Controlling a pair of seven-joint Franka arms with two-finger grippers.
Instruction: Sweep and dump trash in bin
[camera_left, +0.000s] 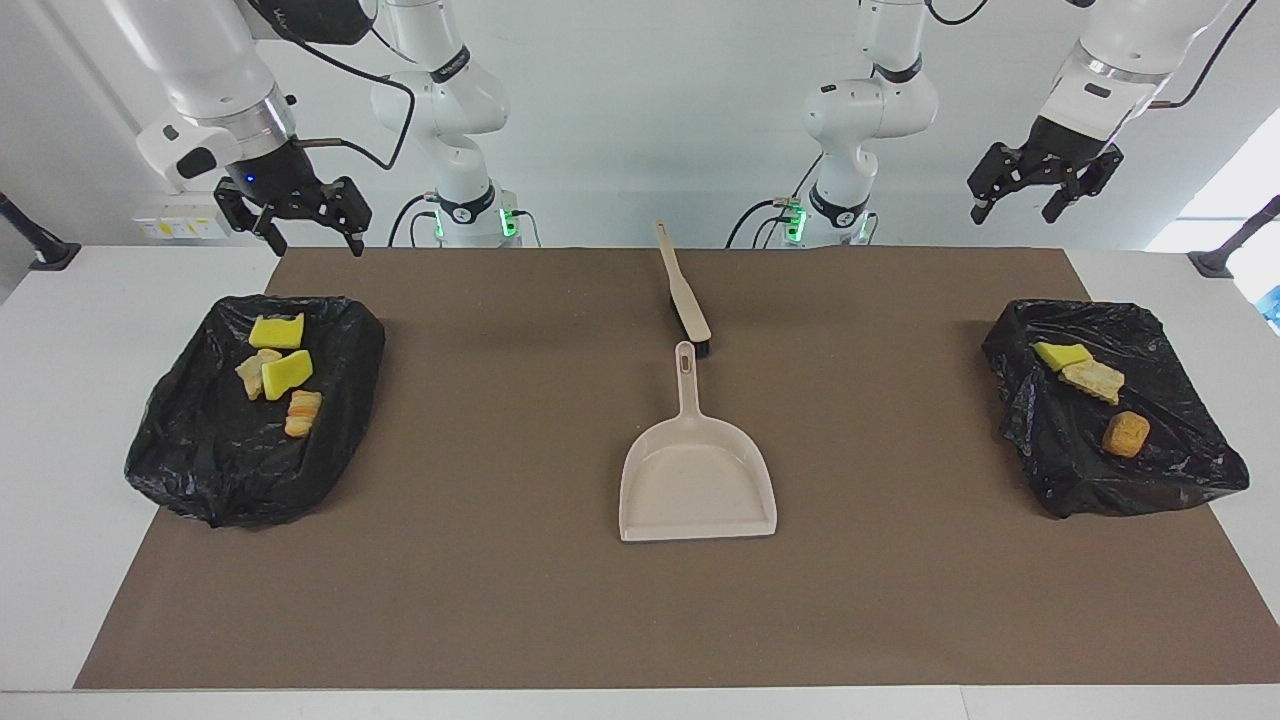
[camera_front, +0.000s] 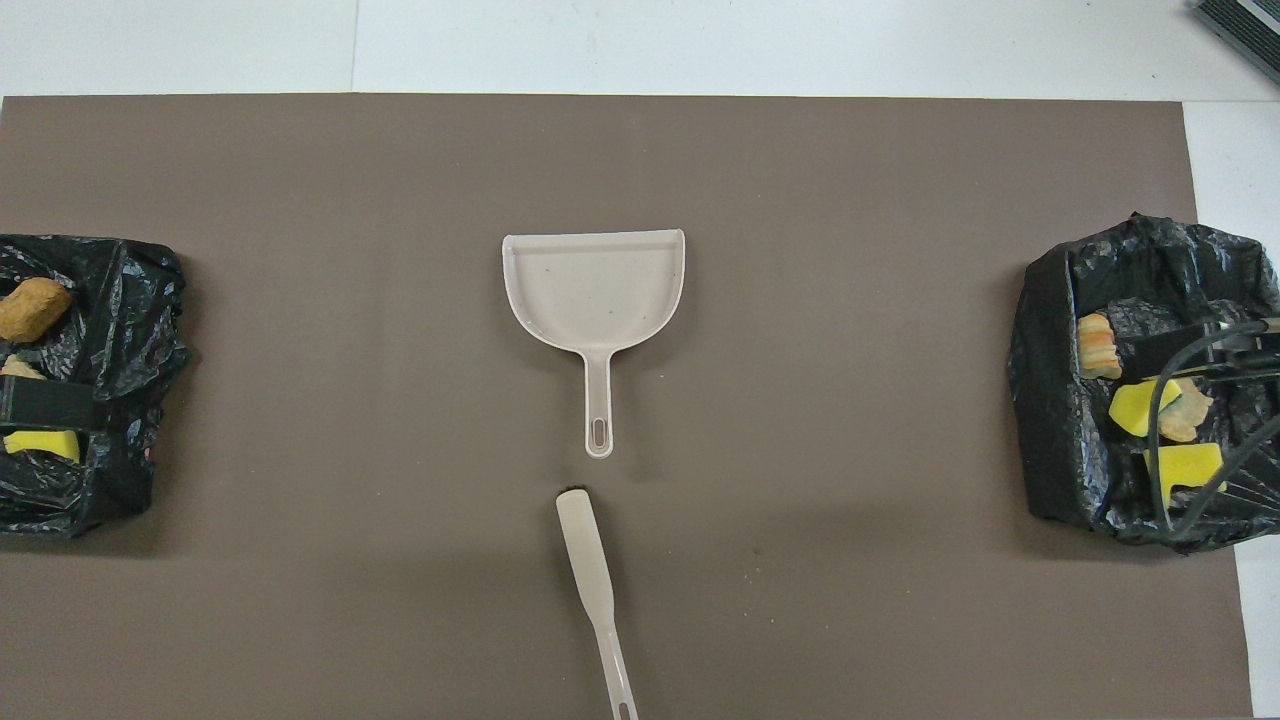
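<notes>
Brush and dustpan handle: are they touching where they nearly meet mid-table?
Apart. The overhead view shows a strip of bare brown mat between the brush head's tip and the end of the dustpan handle. The facing view makes them look overlapped.

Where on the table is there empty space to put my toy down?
The brown mat is bare between the beige plastic dustpan and each black plastic bag, and along the edge farthest from the robots. It is crowded mid-table, where the beige-handled brush nearly meets the dustpan's handle. Both bags hold trash.
</notes>
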